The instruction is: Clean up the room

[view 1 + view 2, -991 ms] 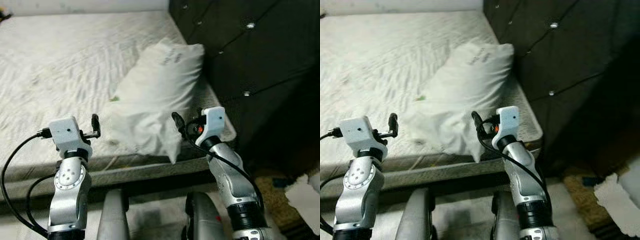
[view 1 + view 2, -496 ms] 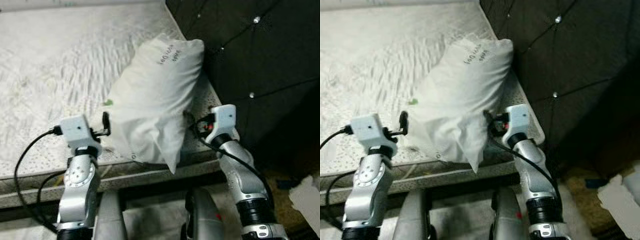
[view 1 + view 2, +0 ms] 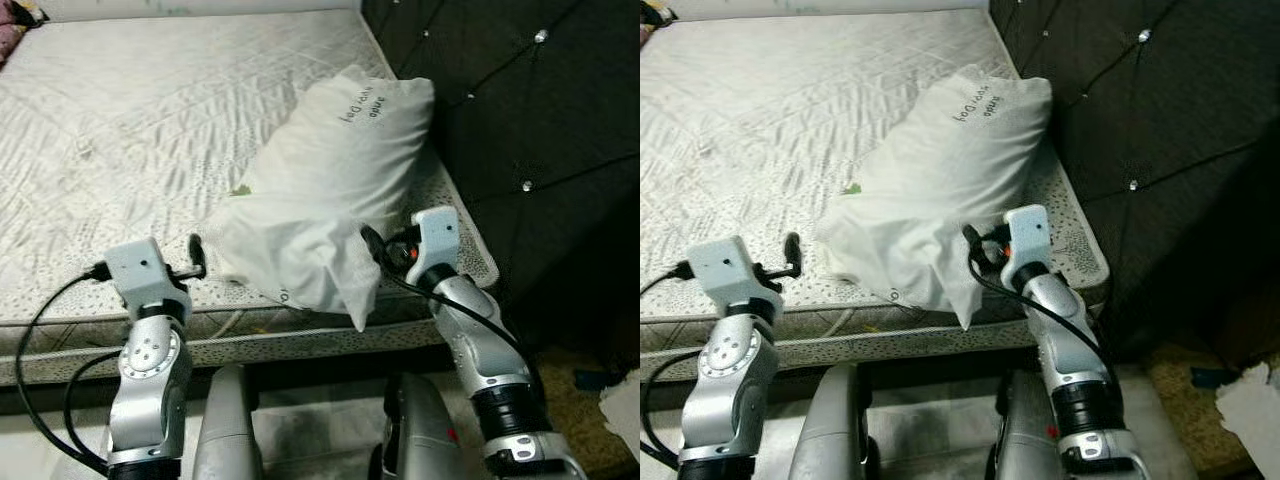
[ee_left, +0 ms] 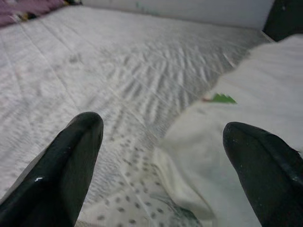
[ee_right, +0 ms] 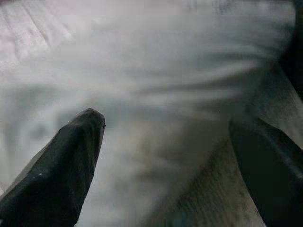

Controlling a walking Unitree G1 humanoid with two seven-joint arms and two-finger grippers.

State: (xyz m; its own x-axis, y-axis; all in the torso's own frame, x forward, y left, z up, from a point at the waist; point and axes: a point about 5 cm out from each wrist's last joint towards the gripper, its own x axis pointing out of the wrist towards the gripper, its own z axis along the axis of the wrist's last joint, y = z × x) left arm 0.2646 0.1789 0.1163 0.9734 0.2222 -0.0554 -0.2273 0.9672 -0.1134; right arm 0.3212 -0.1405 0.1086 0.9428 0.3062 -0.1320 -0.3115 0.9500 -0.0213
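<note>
On the mattress (image 3: 120, 130), my left gripper (image 4: 161, 156) and right gripper (image 5: 165, 156) flank the white pillow (image 3: 330, 190), both spread wide, grasping nothing.

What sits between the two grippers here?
The pillow's near end lies between the left gripper and right gripper, on the mattress; clearest in the eye views.

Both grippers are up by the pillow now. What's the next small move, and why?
Probably ease both grippers inward until they meet the pillow. It lies askew near the mattress corner by the headboard, its lower corner hanging past the edge. The left gripper sits open just off the pillow's left side, and the right gripper is open against its right side, so neither holds it yet.
</note>
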